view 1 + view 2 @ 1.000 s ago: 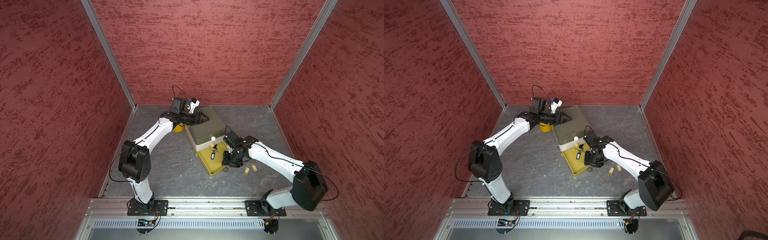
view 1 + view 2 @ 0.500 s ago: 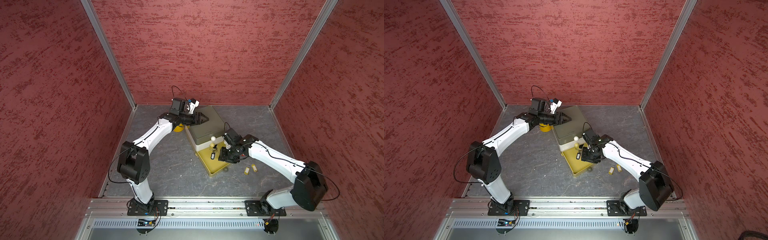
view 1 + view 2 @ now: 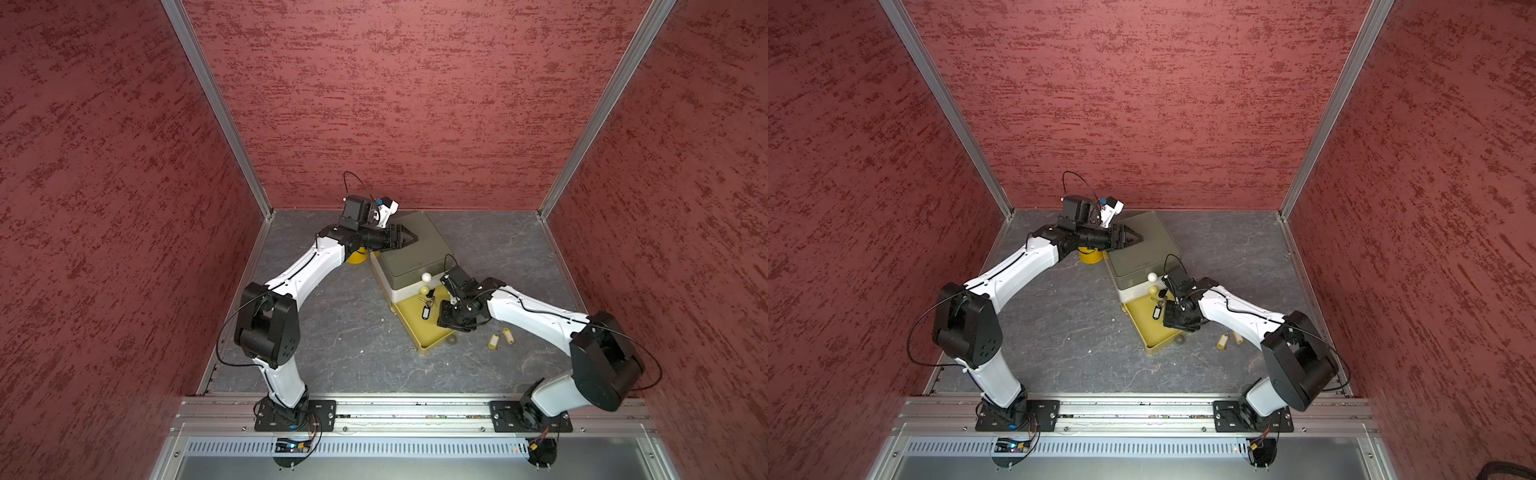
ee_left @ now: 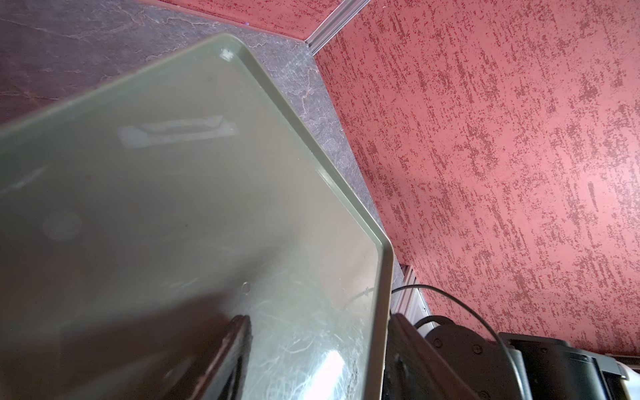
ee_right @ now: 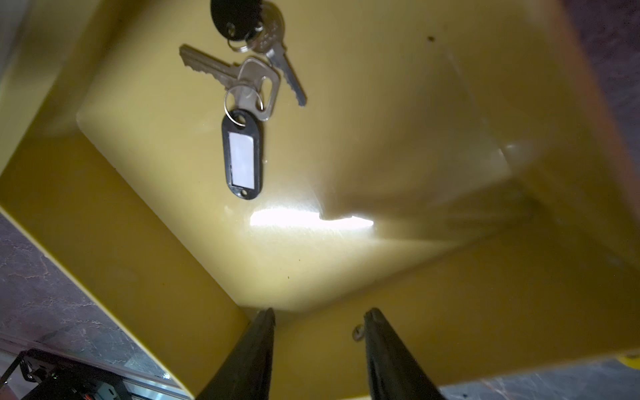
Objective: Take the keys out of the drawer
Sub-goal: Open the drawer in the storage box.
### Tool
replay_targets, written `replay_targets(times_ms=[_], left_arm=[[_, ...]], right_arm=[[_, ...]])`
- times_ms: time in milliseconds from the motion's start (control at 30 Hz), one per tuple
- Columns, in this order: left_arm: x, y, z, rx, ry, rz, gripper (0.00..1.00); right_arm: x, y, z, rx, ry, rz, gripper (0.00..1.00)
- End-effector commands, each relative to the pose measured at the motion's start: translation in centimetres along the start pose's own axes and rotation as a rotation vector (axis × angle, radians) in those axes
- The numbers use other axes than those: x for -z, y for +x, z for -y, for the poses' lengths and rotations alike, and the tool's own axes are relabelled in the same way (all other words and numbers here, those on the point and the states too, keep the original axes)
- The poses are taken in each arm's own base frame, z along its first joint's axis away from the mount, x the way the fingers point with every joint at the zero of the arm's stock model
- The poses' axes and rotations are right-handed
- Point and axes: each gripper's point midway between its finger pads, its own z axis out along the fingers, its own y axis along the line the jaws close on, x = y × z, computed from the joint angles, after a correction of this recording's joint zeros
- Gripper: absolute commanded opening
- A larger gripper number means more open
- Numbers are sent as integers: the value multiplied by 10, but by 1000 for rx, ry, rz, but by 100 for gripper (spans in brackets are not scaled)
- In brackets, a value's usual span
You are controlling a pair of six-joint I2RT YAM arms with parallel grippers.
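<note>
In the open yellow drawer (image 5: 381, 138), two black-tagged keys (image 5: 242, 152), right gripper (image 5: 318, 315) empty.

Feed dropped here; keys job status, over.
Right fingers open, empty, over the drawer; left fingers above cabinet top. Black-tagged keys inside, two yellow-tagged ones on the table. Nothing blocking.

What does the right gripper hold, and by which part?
Nothing: the right gripper has open, empty jaws over the yellow drawer; the black-tagged keys lie inside.

yellow drawer (image 5: 381, 138), black tag (image 5: 242, 192) w/ white label (image 5: 241, 159), 2 yellow tags (image 3: 493, 340).
</note>
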Motion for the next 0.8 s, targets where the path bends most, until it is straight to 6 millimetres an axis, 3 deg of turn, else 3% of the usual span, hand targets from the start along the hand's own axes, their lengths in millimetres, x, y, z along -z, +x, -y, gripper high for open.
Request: replay_targets(times_ms=[0,233,533,767], left_arm=[[-12,112,-104,371,-321,-312,66],[-11,113,-103,370,-324,-316,67],[-9,113,-103,370,-327,-316,67],[-9,108,-102,367,-326,-306,71]], right_arm=[[2,23,28,-47,98,-66,47],[-18,33,25,-90,67,-131,48],[-35,24,19,-94,88,-149,51],[-31,40,21,-210,48,-180,54]])
